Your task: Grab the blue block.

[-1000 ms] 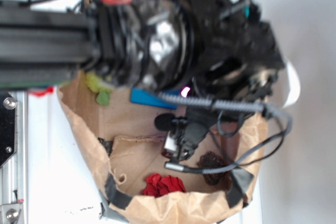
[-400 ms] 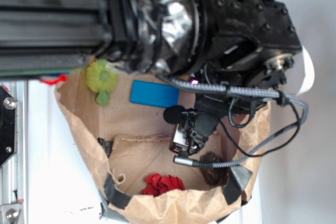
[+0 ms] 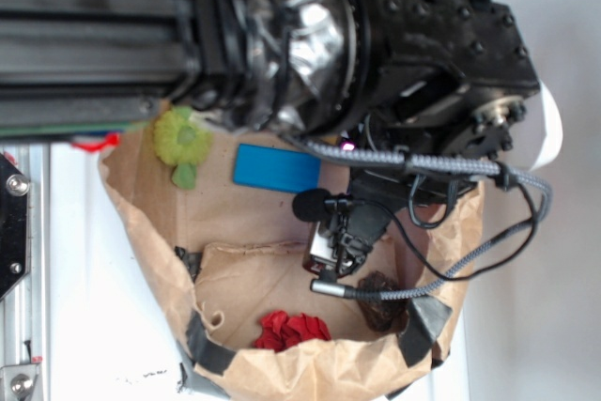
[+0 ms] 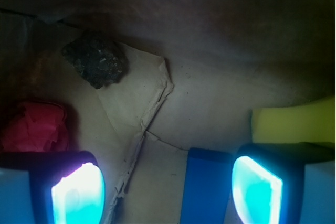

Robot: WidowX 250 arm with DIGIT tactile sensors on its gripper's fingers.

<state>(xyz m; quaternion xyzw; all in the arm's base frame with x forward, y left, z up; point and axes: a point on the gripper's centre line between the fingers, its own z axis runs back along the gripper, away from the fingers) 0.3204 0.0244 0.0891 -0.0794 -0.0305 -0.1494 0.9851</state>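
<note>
The blue block (image 3: 277, 168) is a flat bright blue slab lying on brown paper (image 3: 244, 279), just below the big black arm (image 3: 376, 53) in the exterior view. The wrist view shows one end of the blue block (image 4: 205, 187) between my gripper's (image 4: 168, 192) two glowing fingers, close beside the right finger (image 4: 257, 190) and well clear of the left finger (image 4: 79, 192). The jaws stand wide apart above the paper and hold nothing. In the exterior view the fingertips are lost among the arm's black parts and cables.
Around the block lie a yellow-green soft thing (image 3: 183, 143), a red crumpled thing (image 3: 293, 331) and a dark brown lump (image 3: 380, 290). The wrist view shows a yellow piece (image 4: 294, 124) at right, the brown lump (image 4: 95, 65) and the red thing (image 4: 31, 129). The paper's raised, taped edges (image 3: 211, 354) ring the area.
Since a second ago the arm has shifted up and right in the exterior view, uncovering the whole blue block. Nothing has moved in the last half second.
</note>
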